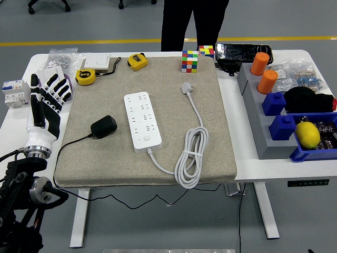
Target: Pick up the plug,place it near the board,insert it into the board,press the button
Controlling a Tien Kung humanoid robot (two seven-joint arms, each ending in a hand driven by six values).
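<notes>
plug (103,127) on mat, left hand (44,108) raised, spread

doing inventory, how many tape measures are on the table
2: one yellow tape measure at the far left beside the mat, another at the mat's far edge. More may hide under clutter.

A mat (221,153) covers the counter's (247,168) middle. On it, the plug (103,127) lies left of the board (142,122), just apart, with a coiled cable (191,158) to the right. Cubes (190,60) sit at the mat's far edge, bins (295,126) along the counter's right edge, and tape measures (86,77) at its far left.
</notes>
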